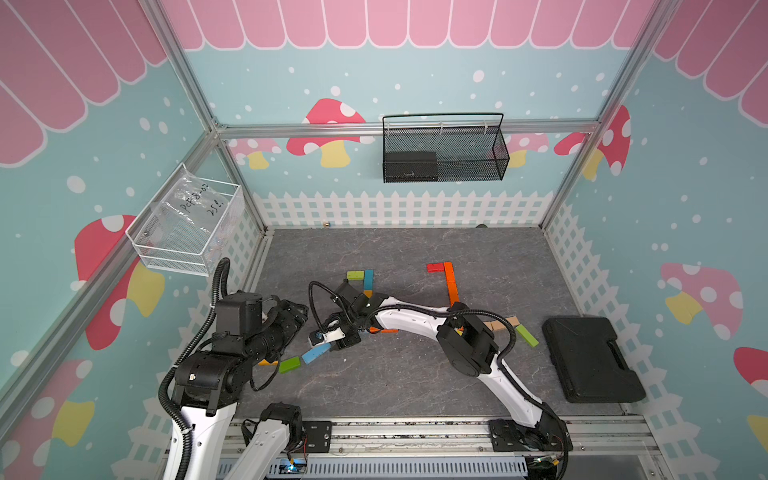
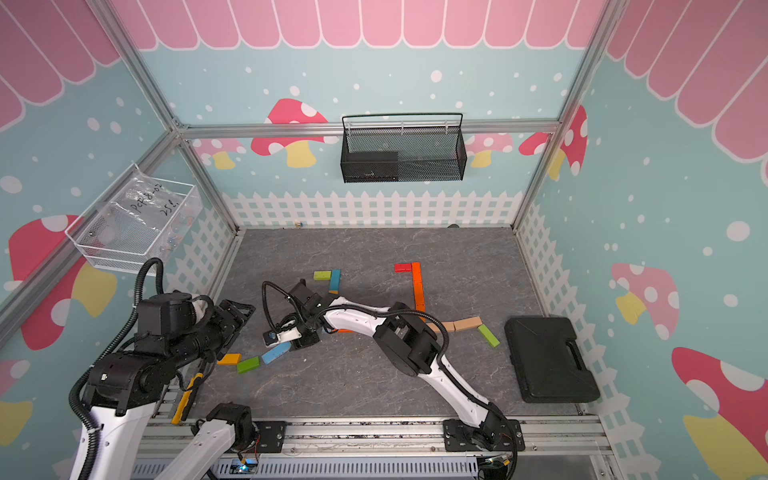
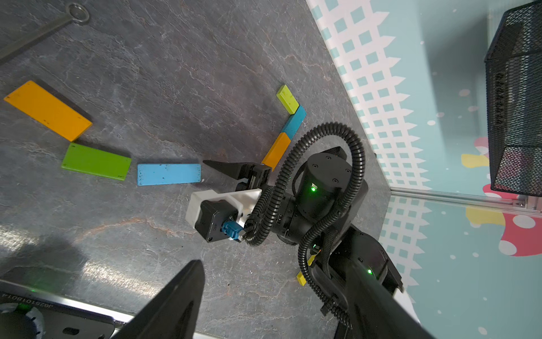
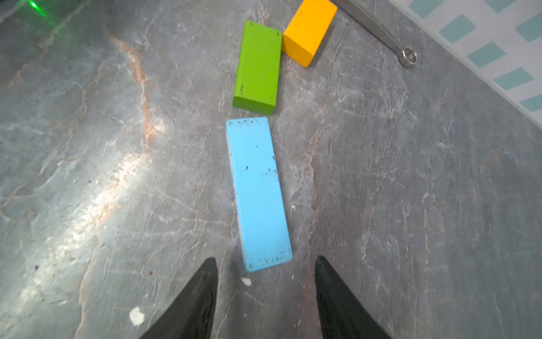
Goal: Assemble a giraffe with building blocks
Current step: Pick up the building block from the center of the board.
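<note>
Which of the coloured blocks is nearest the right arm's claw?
The light blue block: its end lies just between the tips of the open right gripper, while the green block and yellow block lie beyond it.

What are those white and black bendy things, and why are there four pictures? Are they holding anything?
Those are two robot arms on a grey table. Two pictures look down from above; the other two come from little cameras on each arm's wrist. Coloured wooden blocks lie flat on the table, for building a giraffe. The right arm's fingers are open right at the end of a light blue block, not squeezing it. A green block and a yellow-orange block lie just beyond. The left arm's fingers are open and hold nothing.
</note>
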